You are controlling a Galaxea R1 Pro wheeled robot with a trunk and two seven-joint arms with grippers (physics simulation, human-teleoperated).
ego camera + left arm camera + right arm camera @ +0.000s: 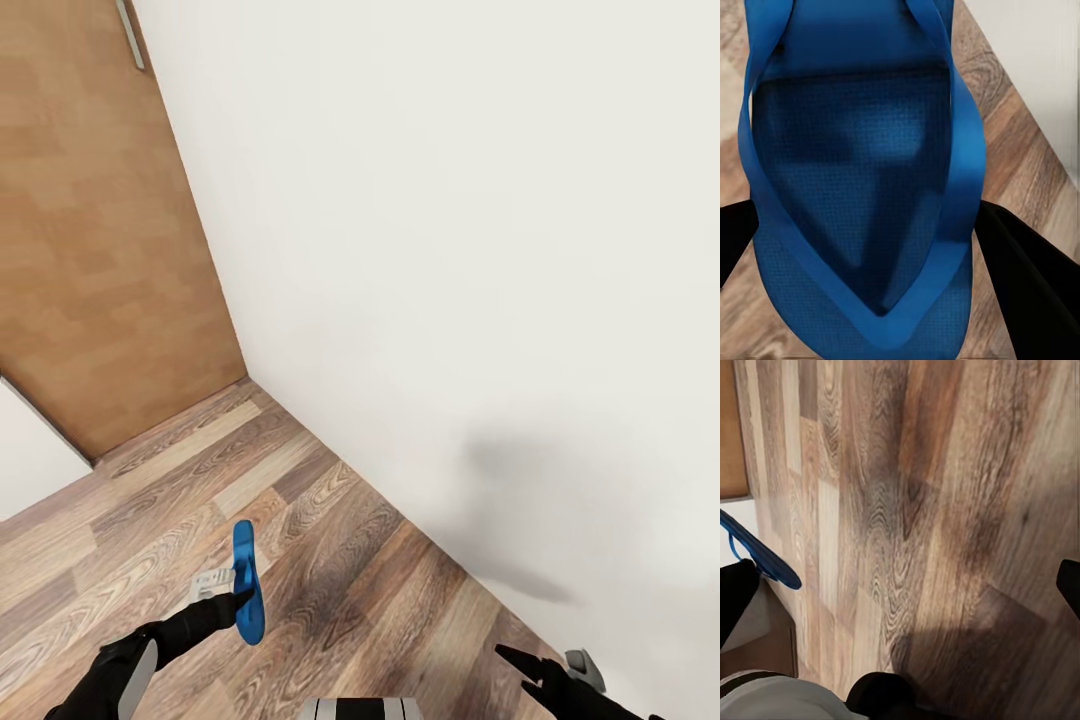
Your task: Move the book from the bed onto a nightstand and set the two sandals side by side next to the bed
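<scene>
1. The step in hand looks like the carrying of one sandal (247,582): the left end effector (240,597) holds the bright blue flip-flop clear of the wood-plank floor (330,560), and the head view faces a corner of white wall (450,250) beside a brown door (90,230).
2. The next move, as I judge it, calls for turning the base away from this corner and finding the bed, then setting the sandal flat on the floor beside it with room left for its partner.
3. Left end effector: clamped on the sandal. In the left wrist view a dark finger (1027,285) stands at each side of the sole, with the blue straps meeting in a V just ahead of the grip. In the head view the sandal stands on edge, roughly upright, gripped near its lower half.
4. Right end effector (535,668): the fingers stand well apart with nothing between them. The right wrist view looks down at bare floor, with the carried sandal's edge near one side.
5. Risk: a thin, flexible sole held near one end may sag or swing during the turn, so a slow drive seems wise.
</scene>
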